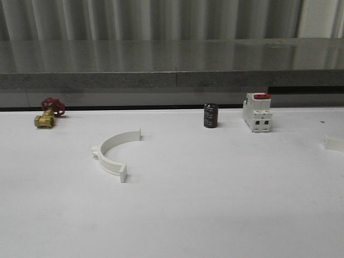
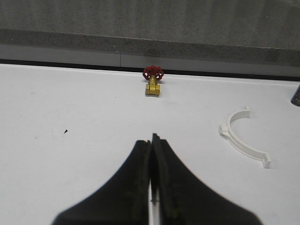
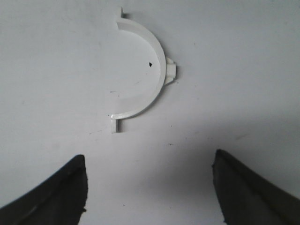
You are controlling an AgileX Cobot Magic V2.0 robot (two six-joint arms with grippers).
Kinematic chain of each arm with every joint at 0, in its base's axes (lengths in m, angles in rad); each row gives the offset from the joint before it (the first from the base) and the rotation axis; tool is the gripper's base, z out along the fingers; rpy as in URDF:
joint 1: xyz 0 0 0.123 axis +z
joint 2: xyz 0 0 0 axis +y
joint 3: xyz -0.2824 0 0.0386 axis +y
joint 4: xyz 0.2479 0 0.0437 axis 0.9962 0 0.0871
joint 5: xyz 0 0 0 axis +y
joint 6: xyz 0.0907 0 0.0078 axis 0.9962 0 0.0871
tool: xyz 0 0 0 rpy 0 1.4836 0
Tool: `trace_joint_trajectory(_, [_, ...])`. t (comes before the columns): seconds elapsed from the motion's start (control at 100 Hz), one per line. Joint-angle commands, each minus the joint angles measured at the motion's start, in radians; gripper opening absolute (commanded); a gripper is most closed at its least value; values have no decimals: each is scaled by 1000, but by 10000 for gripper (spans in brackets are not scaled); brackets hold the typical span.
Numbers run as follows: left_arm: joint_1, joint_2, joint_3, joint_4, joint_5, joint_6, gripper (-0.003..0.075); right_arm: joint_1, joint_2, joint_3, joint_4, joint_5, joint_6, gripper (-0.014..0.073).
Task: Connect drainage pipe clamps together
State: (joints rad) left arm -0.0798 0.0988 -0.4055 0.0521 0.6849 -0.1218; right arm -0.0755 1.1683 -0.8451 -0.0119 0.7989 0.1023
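One white half-ring drainage pipe clamp (image 1: 103, 151) lies flat on the white table left of centre, its open side facing right. It also shows in the left wrist view (image 2: 229, 131), well off to the side of my left gripper (image 2: 152, 138), whose fingers are pressed together with nothing between them. A second white drainage pipe clamp (image 3: 161, 70) lies flat ahead of my right gripper (image 3: 149, 157), which is wide open and empty above the table. A white piece at the front view's right edge (image 1: 333, 143) is cut off by the frame.
A brass valve with a red handwheel (image 1: 48, 113) (image 2: 153, 80) sits at the back left. A black cylinder (image 1: 210, 115) and a white breaker with a red switch (image 1: 257, 112) stand at the back right. A grey ledge (image 1: 172, 79) runs behind the table.
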Motion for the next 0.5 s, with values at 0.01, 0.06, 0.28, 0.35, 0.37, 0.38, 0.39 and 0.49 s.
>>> trace_joint_trajectory(0.01, [2,12,-24,1,-71,0,-21,-34,97,-93,18,24,-8,559])
trace_joint_trajectory(0.06, [2,12,-24,1,-71,0,-21,-51,165,-125,45,34,-8,559])
trace_joint_trajectory(0.28, [2,12,-24,1,-71,0,-21,-87,389,-235,84,38,-8,559])
trace_joint_trajectory(0.35, [2,12,-24,1,-71,0,-21,-87,450,-262,84,34,-8,559])
trace_joint_trajectory(0.37, [2,12,-24,1,-71,0,-21,-87,467,-269,84,32,-8,559])
trace_joint_trajectory(0.38, [2,12,-24,1,-71,0,-21,-87,472,-272,84,29,-8,559])
trace_joint_trajectory(0.39, [2,12,-24,1,-71,0,-21,-87,483,-274,84,27,-8,559])
trace_joint_trajectory(0.49, [2,12,-24,1,-71,0,-21,-87,553,-306,84,11,-8,559])
